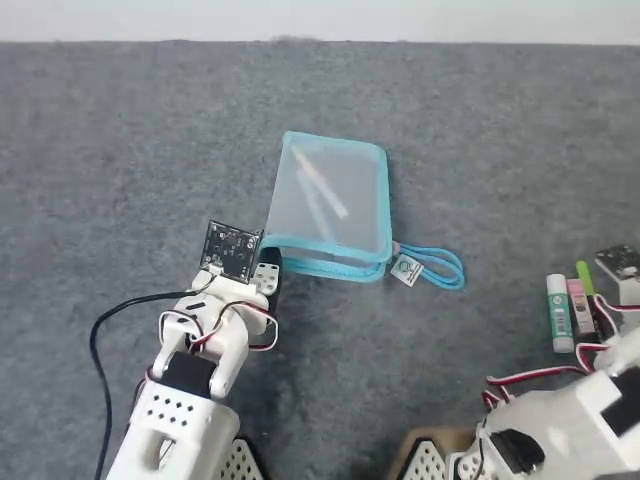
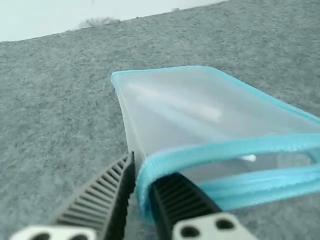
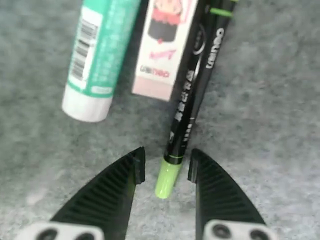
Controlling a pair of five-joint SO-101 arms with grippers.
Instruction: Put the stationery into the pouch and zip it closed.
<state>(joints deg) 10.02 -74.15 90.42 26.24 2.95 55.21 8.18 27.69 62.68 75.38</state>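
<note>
place: robot test bench | surface: grey felt mat (image 1: 100, 150) | backdrop: plain pale wall (image 1: 320, 20)

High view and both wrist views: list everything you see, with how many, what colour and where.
Pouch: 1, clear, blue-edged, mid-mat.
Cord loop: 1, blue, at pouch corner.
Sticks: 2, one whitish, one pale blue, inside pouch.
Glue stick: 1, green-white, by right arm.
Eraser: 1, pink, beside glue stick.
Pen: 1, black, green-tipped, beside eraser.
Mat: 1, grey, underneath.
Left claw: 1, black, shut on pouch edge.
Right claw: 1, black, open around pen tip.
</note>
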